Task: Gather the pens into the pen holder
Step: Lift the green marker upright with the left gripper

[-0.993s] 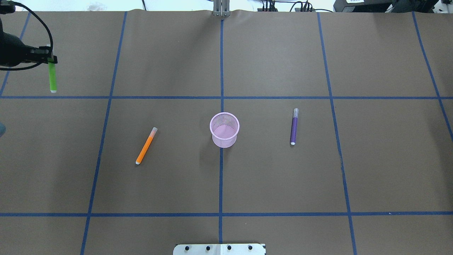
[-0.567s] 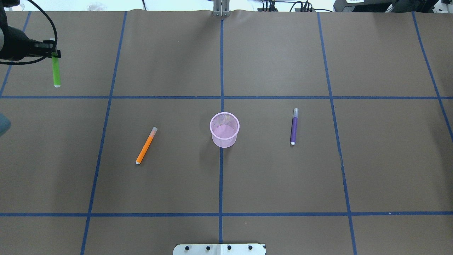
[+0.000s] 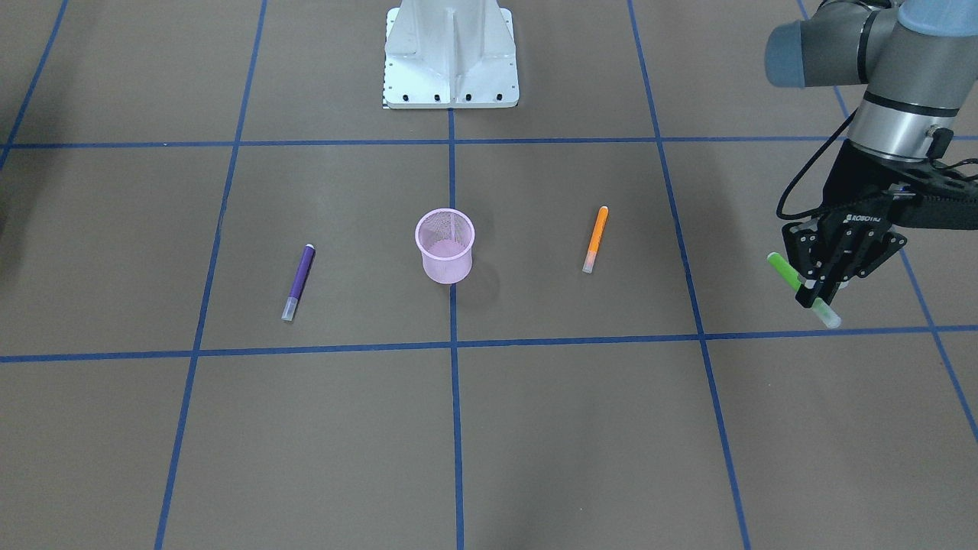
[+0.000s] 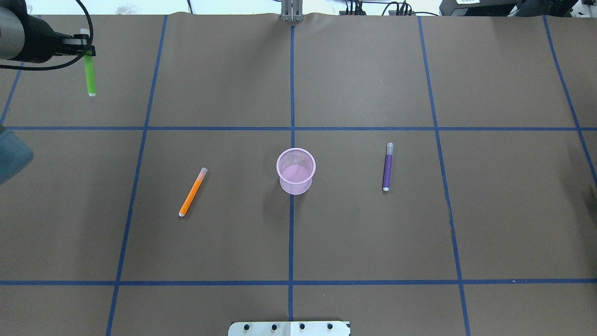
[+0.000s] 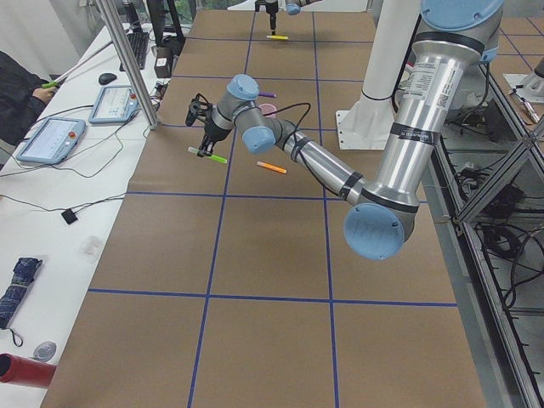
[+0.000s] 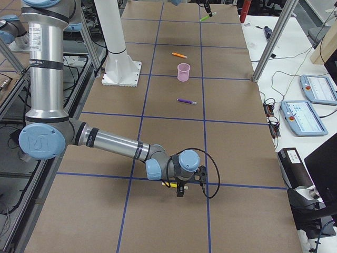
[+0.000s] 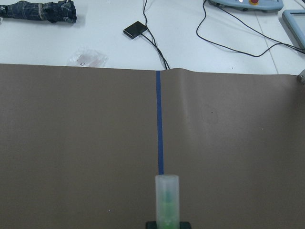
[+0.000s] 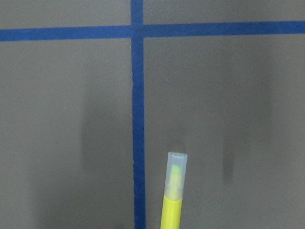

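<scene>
The pink mesh pen holder (image 4: pixel 295 170) stands upright at the table's middle and looks empty. An orange pen (image 4: pixel 192 192) lies to its left and a purple pen (image 4: pixel 387 167) to its right. My left gripper (image 4: pixel 87 46) is shut on a green pen (image 4: pixel 90 77) and holds it above the far left of the table; the pen's cap shows in the left wrist view (image 7: pixel 167 198). My right gripper (image 6: pixel 180 190) is low over a yellow pen (image 8: pixel 173 193) at the right end of the table. It is open.
The robot's white base plate (image 3: pixel 451 57) sits at the near edge. Blue tape lines (image 4: pixel 292 233) grid the brown table cover. Cables, tablets (image 7: pixel 248 2) and a folded umbrella (image 7: pixel 40 10) lie on the white bench beyond the far edge.
My left gripper has carried the green pen farther from the robot and a little toward the centre. The holder, orange pen and purple pen have not moved.
</scene>
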{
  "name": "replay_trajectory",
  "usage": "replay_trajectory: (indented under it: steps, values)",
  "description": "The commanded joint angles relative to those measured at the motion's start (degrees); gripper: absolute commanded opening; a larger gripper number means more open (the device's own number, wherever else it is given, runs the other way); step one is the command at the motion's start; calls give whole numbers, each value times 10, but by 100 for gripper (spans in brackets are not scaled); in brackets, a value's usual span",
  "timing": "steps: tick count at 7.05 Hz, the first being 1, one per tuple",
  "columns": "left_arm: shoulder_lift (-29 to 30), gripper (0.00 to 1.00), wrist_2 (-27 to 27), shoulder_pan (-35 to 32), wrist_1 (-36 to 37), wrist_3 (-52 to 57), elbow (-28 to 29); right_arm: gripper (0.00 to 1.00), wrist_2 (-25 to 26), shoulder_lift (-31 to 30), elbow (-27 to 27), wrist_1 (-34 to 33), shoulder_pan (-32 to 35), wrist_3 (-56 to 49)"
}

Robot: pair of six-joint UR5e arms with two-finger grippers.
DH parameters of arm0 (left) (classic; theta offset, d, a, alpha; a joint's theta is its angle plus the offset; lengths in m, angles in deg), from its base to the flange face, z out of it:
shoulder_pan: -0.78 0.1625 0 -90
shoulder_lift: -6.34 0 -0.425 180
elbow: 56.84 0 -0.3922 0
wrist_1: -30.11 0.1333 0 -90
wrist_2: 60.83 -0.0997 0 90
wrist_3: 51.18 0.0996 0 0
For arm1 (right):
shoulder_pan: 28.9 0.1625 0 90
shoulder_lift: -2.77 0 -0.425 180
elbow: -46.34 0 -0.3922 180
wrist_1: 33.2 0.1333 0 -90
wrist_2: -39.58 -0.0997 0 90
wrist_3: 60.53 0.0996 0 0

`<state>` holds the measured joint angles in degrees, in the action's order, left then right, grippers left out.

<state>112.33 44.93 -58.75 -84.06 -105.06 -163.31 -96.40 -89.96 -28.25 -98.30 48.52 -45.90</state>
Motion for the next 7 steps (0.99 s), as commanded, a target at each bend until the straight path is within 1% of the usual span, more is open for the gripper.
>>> replay_trajectory:
  steps: [1, 3, 6, 7]
  values:
    - [2, 0, -2, 9, 0, -1, 1, 99, 19, 1, 12, 0, -3, 0]
    - [2, 0, -3, 16, -1, -3, 4, 99, 34, 9, 22, 0, -3, 0]
    - [6, 0, -3, 16, -1, -3, 13, 98, 36, 22, 33, 0, -17, 0]
    - [7, 0, -3, 16, -1, -3, 14, 96, 36, 30, 44, 0, -22, 0]
